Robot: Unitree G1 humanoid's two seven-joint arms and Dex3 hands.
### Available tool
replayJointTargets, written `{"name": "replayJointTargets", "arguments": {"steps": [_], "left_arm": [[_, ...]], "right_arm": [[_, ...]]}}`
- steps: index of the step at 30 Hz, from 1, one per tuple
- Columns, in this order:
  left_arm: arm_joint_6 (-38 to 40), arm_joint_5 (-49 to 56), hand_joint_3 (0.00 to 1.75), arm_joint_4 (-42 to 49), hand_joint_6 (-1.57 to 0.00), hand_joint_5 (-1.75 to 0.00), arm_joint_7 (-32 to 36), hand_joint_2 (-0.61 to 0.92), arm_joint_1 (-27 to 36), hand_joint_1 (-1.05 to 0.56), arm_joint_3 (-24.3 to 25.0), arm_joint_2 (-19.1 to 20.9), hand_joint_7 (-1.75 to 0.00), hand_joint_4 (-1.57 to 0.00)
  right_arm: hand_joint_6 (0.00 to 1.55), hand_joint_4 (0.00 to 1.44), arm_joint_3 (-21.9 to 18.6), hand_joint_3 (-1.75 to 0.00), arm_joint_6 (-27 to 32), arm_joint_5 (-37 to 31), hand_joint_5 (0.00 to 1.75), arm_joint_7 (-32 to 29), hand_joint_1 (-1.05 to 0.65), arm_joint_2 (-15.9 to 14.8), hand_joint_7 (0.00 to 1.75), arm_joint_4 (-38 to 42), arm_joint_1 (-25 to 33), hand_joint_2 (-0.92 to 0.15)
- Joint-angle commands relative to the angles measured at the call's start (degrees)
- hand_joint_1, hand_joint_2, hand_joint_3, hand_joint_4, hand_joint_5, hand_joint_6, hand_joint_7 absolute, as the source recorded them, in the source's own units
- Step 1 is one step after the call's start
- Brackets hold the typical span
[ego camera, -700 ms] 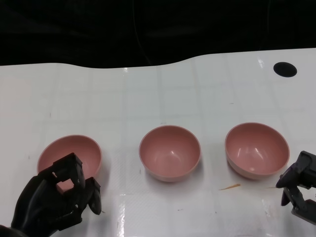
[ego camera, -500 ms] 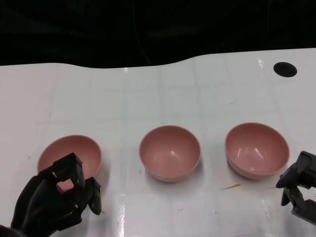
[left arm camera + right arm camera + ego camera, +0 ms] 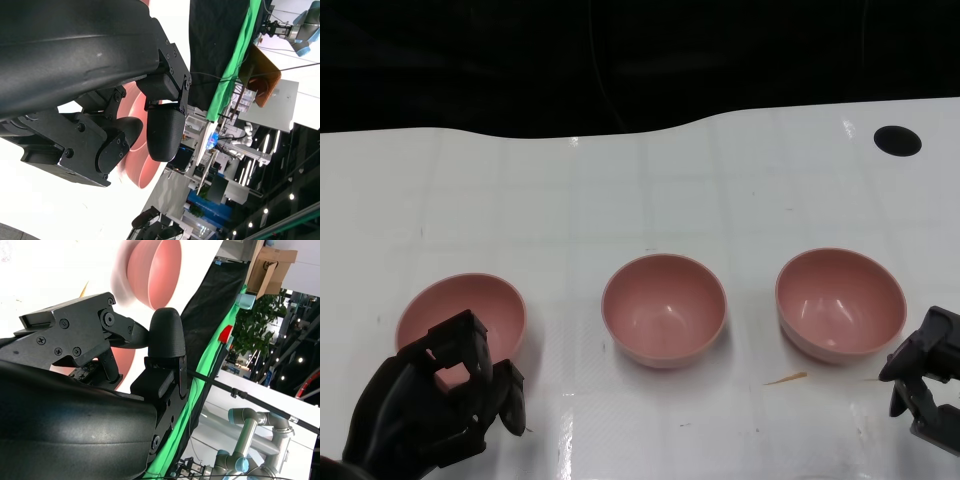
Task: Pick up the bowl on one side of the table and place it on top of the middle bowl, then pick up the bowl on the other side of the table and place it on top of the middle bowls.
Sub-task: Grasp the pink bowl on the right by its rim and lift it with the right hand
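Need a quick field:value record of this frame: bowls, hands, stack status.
surface: white table
bowls: three pink bowls in a row, none stacked
left bowl: upright, partly hidden behind the left hand
middle bowl: upright, empty, apart from both neighbours
right bowl: upright, empty, untouched
left hand: above the table, nearer than the left bowl, fingers closed; contact with its rim cannot be told
right hand: beside and nearer than the right bowl, holding nothing, fingers together
stack status: not started
other: black round hole at far right of table
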Motion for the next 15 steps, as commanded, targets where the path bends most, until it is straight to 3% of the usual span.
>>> {"name": "replayJointTargets", "arguments": {"steps": [1,11,12,14,15], "left_arm": [[0.29,0.06,1.17,-0.31,-0.74,-1.75,0.18,0.63,0.27,-0.02,0.59,0.96,-1.64,-0.82],[0.55,-0.14,1.16,-0.43,-0.74,-1.75,0.06,0.63,0.27,-0.02,0.64,0.94,-1.65,-0.83],[0.66,-0.18,1.16,-0.43,-0.74,-1.75,0.06,0.63,0.26,-0.02,0.66,0.99,-1.65,-0.83],[0.67,-0.17,1.16,-0.31,-0.74,-1.75,-0.05,0.63,0.14,-0.01,0.66,1.04,-1.64,-0.83],[0.44,-0.09,1.16,-0.12,-0.74,-1.75,-0.21,0.63,0.02,-0.01,0.66,1.04,-1.64,-0.83]], "right_arm": [[0.73,0.82,-0.72,-0.84,-2.29,-1.99,1.63,-1.91,-0.08,-1.07,1.38,0.93,-0.35,-0.74],[0.74,0.83,-0.84,-0.80,-7.57,-5.83,1.56,-5.67,-0.12,-1.99,1.30,4.23,-1.54,-0.75],[0.75,0.82,-1.35,-0.76,-7.98,-8.75,1.52,-7.25,-0.17,-2.53,1.23,3.45,-1.35,-0.74],[0.88,0.79,-2.63,-0.51,-8.65,-17.29,1.37,-10.21,-0.33,-4.98,0.84,0.09,-0.55,-0.78],[0.90,0.81,-3.36,-0.32,-8.78,-22.35,0.92,-11.45,-0.44,-6.74,0.49,-2.47,0.01,-0.86]]}}
